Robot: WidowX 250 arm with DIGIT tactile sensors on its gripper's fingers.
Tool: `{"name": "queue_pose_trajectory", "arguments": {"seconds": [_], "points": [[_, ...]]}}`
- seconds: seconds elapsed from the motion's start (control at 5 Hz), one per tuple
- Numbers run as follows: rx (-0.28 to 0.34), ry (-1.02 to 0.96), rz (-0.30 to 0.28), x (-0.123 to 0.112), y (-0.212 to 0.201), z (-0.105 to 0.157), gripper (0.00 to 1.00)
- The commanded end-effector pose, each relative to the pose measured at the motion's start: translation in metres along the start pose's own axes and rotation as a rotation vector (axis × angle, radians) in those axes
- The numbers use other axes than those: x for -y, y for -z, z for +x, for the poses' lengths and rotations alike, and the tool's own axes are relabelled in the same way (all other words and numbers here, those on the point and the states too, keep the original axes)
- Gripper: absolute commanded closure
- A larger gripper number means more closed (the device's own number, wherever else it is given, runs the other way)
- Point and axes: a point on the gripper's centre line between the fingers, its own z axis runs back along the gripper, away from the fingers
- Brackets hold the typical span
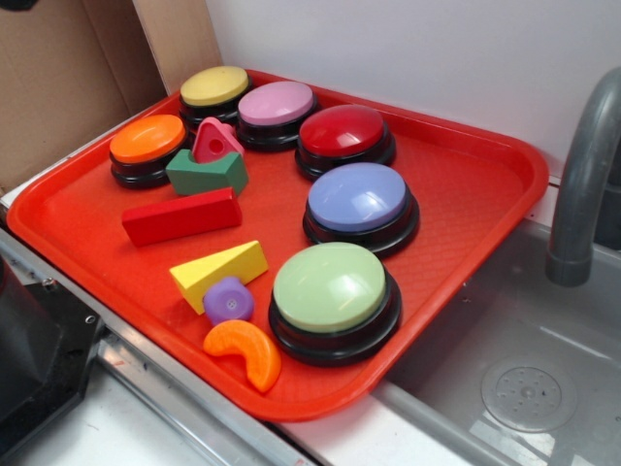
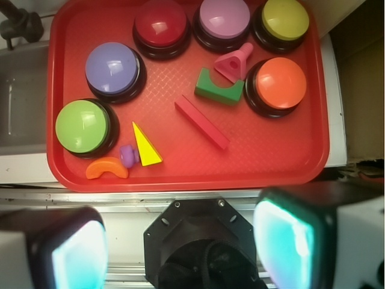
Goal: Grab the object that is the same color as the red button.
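Observation:
The object, a long glossy red bar block (image 1: 182,216) (image 2: 201,122), lies flat near the middle of the red tray (image 1: 466,209) (image 2: 289,159). The dark-red dome button (image 1: 343,134) (image 2: 160,23) stands on its black base at the tray's far side, between the pink and lavender buttons. My gripper (image 2: 180,247) hangs high above the robot's base, off the tray's near edge and well apart from the bar. Its fingers (image 2: 283,241) stand wide apart with nothing between them. The exterior view does not show the gripper itself.
On the tray also stand yellow (image 1: 214,87), pink (image 1: 277,104), orange (image 1: 147,140), lavender (image 1: 358,197) and green (image 1: 330,288) buttons. Loose blocks: pink triangle (image 1: 215,144), green arch (image 1: 207,173), yellow wedge (image 1: 219,272), purple piece (image 1: 228,300), orange crescent (image 1: 245,351). A sink (image 1: 529,359) with grey faucet (image 1: 582,175) lies right.

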Motion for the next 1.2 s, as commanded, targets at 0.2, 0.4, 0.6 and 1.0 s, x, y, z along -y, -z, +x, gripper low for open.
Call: {"name": "queue_pose_trajectory", "arguments": {"seconds": [0.2,0.4,0.6,1.0], "points": [[0.033,0.144,0.042,0.004,0.026,0.019,0.0],[0.072,0.256,0.065,0.002,0.048,0.032,0.0],[0.083,0.343,0.085,-0.007,0.077,0.043,0.0],[0.077,0.356,0.071,-0.03,0.129,0.048,0.0]]}}
